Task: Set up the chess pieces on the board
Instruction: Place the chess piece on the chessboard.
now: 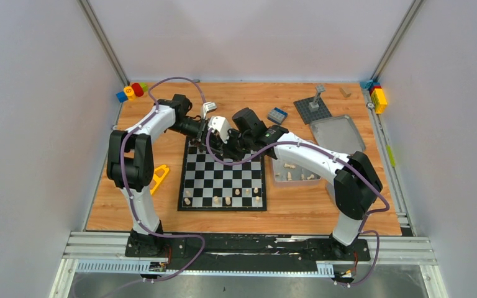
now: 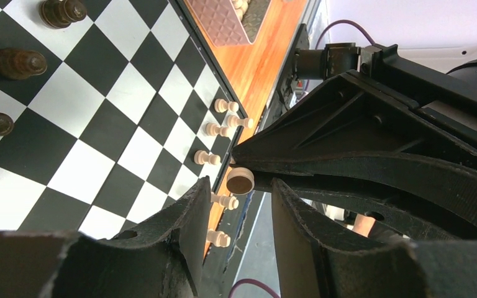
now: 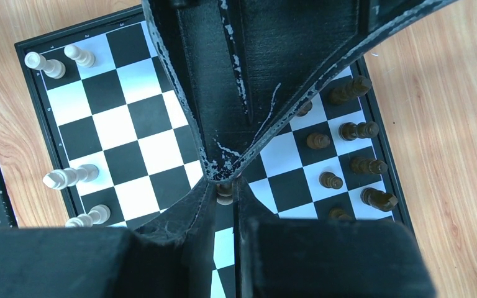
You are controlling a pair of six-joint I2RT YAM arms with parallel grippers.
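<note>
Chess piece [image 2: 240, 182] pinched in right hand [image 3: 225, 188], left hand [image 2: 241, 189] part-open near it, above board [image 1: 222, 179]

Left arm [image 1: 155, 121] and right arm [image 1: 310, 155] stretched inward, left pincer [image 2: 239, 198] parted, right pincer [image 3: 225, 186] pinched closed, tips close together

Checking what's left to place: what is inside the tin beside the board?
Several pale chess pieces lie in the tin; the right arm covers its far part.
</note>
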